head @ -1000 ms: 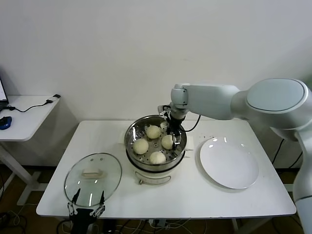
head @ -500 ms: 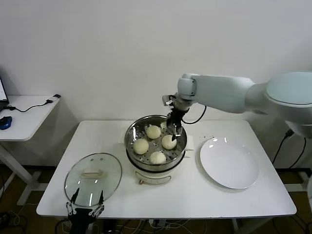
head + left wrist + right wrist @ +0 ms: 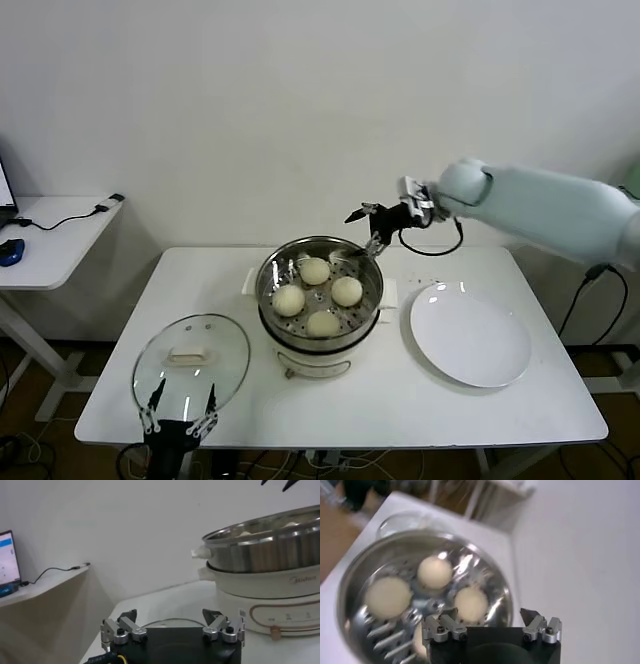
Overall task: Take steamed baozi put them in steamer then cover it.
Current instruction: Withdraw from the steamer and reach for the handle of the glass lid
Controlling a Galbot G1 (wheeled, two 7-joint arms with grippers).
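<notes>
Several cream-white steamed baozi [image 3: 347, 291] lie on the perforated floor of the shiny steamer [image 3: 268, 296] at the middle of the table. My right gripper [image 3: 362, 234] hangs open and empty in the air, just above and behind the steamer's back right rim. In the right wrist view it [image 3: 487, 614] looks down on the baozi [image 3: 434, 572] in the steamer [image 3: 351, 578]. The cover [image 3: 190, 362], a glass lid with a cream handle, lies flat at the front left. My left gripper [image 3: 180, 420] stands open at the cover's near edge; the left wrist view shows it [image 3: 170, 616] low, with the steamer [image 3: 265, 545] beyond.
A flat white plate [image 3: 470, 333] lies bare to the right of the steamer. A side desk [image 3: 50, 235] with a cable stands off to the left. The wall runs close behind the table.
My right gripper has lifted out of the steamer and drawn back to the right, leaving a baozi inside. The left arm has stayed put.
</notes>
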